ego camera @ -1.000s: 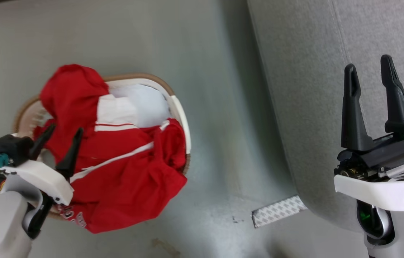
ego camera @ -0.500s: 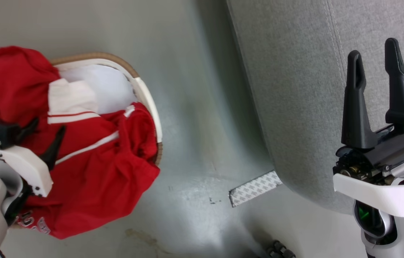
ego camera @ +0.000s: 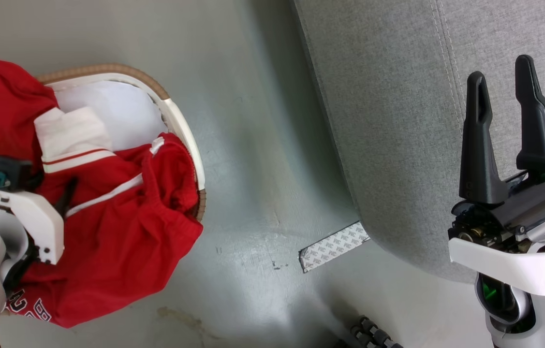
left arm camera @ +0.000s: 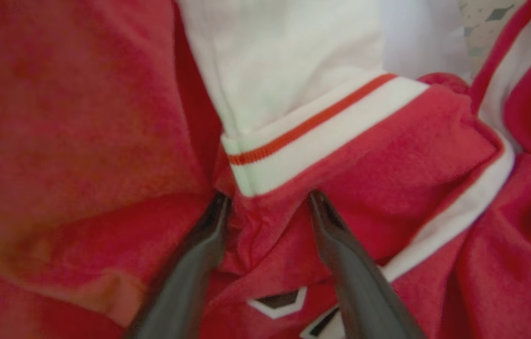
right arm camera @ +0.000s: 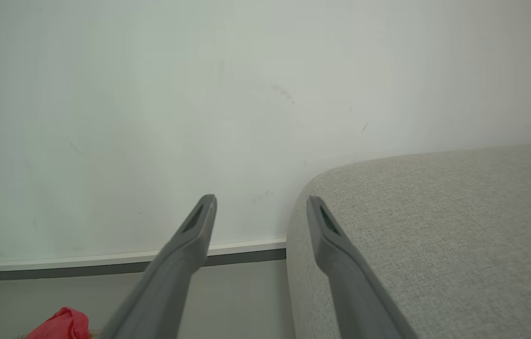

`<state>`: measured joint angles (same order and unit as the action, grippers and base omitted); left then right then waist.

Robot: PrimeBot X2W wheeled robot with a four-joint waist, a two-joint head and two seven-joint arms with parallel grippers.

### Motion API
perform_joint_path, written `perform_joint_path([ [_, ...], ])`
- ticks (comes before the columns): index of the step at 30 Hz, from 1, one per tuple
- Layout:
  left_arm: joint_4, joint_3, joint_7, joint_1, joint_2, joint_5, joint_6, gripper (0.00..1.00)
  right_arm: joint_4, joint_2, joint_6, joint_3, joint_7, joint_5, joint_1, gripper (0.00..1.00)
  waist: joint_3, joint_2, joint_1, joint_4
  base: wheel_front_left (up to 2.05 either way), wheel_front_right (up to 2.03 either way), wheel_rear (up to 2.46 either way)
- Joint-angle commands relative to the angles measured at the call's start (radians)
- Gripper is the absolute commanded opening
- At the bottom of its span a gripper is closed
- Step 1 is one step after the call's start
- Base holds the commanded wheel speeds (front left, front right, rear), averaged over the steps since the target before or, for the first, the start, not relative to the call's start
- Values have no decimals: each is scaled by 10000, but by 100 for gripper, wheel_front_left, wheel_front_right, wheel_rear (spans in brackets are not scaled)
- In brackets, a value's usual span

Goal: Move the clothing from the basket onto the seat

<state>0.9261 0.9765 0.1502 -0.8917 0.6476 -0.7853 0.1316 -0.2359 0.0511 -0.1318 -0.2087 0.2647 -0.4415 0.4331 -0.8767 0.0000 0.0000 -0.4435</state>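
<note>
The left jaws are spread around a fold of red clothes (left arm camera: 388,155) in the basket (ego camera: 181,126); the right jaws are spread, empty, near the sofa (ego camera: 398,121).

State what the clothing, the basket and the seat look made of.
Clothing: soft knit-like fabric, matte, draping in folds. Basket: likely smooth plastic with a brown woven-look rim. Seat: grey woven upholstery, visibly textured, with stitched seams.

Red clothing (ego camera: 117,227) heaped in basket (ego camera: 175,116) at left, spilling over its rim. Left gripper (ego camera: 54,186) fingers sunk into clothing. Right gripper (ego camera: 500,72) above seat (ego camera: 398,121), fingers apart. Patterned strip (ego camera: 334,246) on floor (ego camera: 253,145) by seat edge.
</note>
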Motion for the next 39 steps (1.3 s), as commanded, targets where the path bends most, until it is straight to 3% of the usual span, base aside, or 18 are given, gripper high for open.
perform_joint_path([
  [1,43,67,38,-116,49,-194,-16,0,11,-9,21,29,-4,-101,21,100,-5,0,0,17,0,0,0],
  [9,98,703,479,-253,-94,-606,-16,0,284,-8,21,27,-4,36,115,100,382,0,0,233,0,0,0],
  [21,-542,1123,1136,251,-810,-1455,-16,0,1063,-5,21,375,-4,674,-214,100,2814,0,0,1224,0,0,0],
  [39,-2505,-2210,1150,2209,-1965,474,-21,0,2468,5,21,563,-6,1064,-1363,100,6616,0,0,2570,0,0,0],
])
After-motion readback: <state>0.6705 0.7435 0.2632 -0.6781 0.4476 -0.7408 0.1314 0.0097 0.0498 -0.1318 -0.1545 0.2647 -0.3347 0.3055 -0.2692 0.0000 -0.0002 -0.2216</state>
